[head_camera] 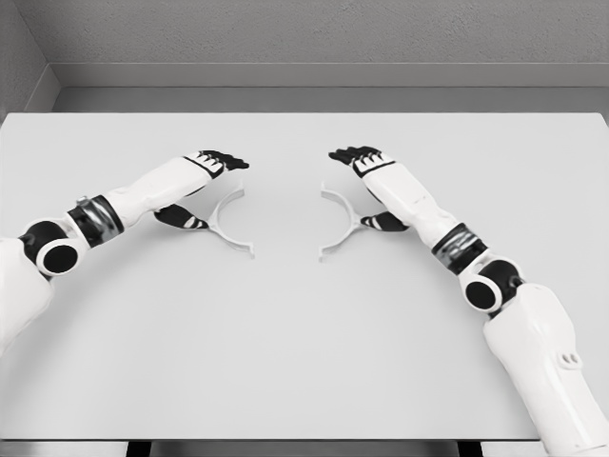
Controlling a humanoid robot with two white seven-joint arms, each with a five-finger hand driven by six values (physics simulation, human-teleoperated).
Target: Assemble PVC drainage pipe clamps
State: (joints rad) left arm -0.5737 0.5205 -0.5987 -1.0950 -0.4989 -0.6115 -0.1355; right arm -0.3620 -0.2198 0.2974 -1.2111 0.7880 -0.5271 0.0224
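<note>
Lying flat on the table (pixel 304 381), curves facing, ends well apart: left clamp half (pixel 231 223) and right clamp half (pixel 340 223), judged light, stiff, slick, best pinched mid-arc, each beside its hand — left hand (pixel 205 186), right hand (pixel 373 188) — fingers spread, holding nothing.

You have one head camera, looking steeply down and forward across the whole tabletop (pixel 304 381) to the back wall (pixel 314 33).
</note>
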